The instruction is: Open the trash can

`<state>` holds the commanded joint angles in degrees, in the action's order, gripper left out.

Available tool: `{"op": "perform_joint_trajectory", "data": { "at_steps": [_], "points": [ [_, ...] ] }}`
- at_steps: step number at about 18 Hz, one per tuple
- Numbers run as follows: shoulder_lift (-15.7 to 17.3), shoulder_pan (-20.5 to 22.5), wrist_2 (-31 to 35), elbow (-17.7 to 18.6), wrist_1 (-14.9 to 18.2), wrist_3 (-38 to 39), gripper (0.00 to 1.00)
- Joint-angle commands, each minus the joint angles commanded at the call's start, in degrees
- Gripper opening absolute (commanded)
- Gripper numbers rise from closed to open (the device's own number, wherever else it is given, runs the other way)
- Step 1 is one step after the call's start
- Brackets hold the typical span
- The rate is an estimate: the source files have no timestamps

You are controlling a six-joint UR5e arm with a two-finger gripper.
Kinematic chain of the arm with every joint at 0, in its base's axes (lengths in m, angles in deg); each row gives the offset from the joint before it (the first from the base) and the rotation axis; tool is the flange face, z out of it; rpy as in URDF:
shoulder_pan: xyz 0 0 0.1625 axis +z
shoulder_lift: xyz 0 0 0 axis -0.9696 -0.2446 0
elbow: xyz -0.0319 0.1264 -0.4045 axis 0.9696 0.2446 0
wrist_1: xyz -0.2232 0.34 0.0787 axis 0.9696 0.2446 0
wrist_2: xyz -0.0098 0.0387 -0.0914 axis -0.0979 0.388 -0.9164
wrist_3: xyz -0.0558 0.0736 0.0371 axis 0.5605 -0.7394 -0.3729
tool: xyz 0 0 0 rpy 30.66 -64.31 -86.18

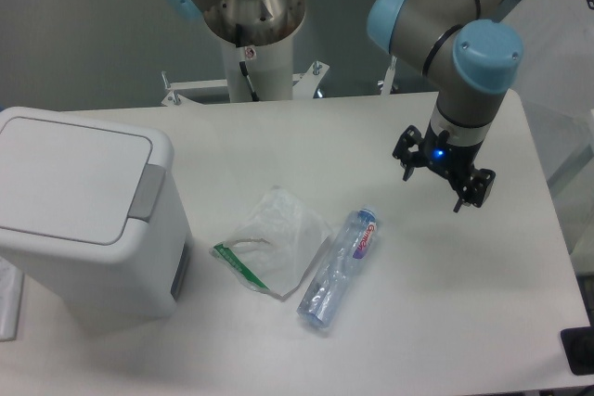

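Camera view: one lidded trash can (79, 220), one bottle (340, 266), one plastic bag (274, 252), one empty spread-fingered hand (444, 176).

Even, cool overhead light, soft faint shadows, slightly soft focus throughout.

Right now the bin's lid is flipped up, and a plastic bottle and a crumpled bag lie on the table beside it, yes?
Not quite: the camera view shows the trash can with its lid shut flat. The rest holds: a plastic bottle and a crumpled bag lie on the table beside it.
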<state>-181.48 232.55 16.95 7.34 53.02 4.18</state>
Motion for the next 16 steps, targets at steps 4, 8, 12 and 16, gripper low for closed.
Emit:
{"op": "perform_joint_trajectory", "data": {
  "at_steps": [4,8,12,16],
  "points": [
    [0.1,0.0,0.0,-0.1,0.0,0.1,1.00],
    [0.1,-0.1,-0.6,-0.3,0.0,0.4,1.00],
    [0.9,-1.1,-2.9,0.1,0.2,10.5,1.00],
    [3.8,-2.7,-10.7,-0.6,0.9,24.2,1.00]
  ]
}}
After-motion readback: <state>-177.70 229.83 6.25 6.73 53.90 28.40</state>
